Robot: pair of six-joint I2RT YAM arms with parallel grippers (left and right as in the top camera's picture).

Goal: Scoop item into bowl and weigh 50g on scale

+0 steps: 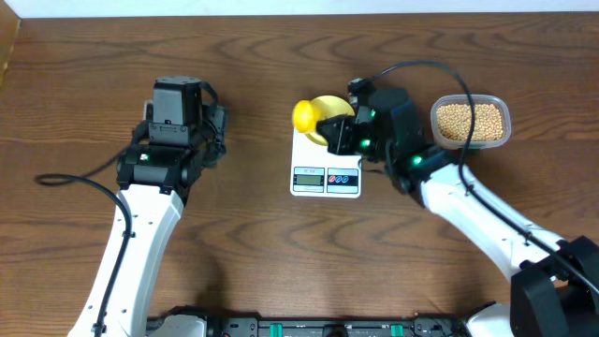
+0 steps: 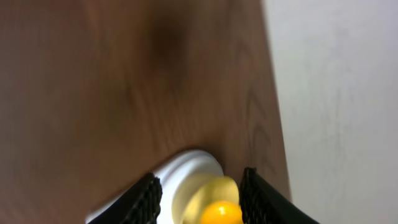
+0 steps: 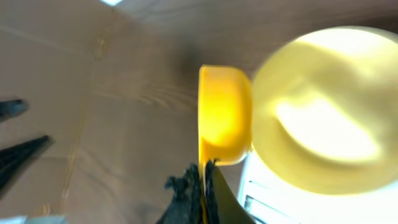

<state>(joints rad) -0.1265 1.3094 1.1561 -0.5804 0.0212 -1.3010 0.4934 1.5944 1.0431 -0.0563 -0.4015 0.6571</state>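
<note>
1 scale, white, sits mid-table, w/ 1 grey display and 3 round buttons on its near edge. 1 pale-yellow bowl stands on the scale's platform, partly hidden from overhead by the right arm. 1 bright yellow scoop is at the bowl's left rim, over the scale's far left corner. In the right wrist view its cup is turned on its side, right against the bowl. Can't tell if they touch, as the pic is blurred. Right pincer is pressed together on the scoop's thin handle, a sliver of yellow showing btwn the 2 black fingers. 1 clear plastic tub is on the table to the right of the scale, apart from it. It holds the beans, too many to count, tan and small, and every bean that shows lies in this tub. Left arm is well apart on the left side of the table. Left pincer is spread, w/ nothing btwn its 2 fingers, and is aimed across the bare wood toward the scale, bowl and scoop, which show far off in the gap. So 2 arms, 2 pincers: 1 pinching the scoop, 1 free.
</note>
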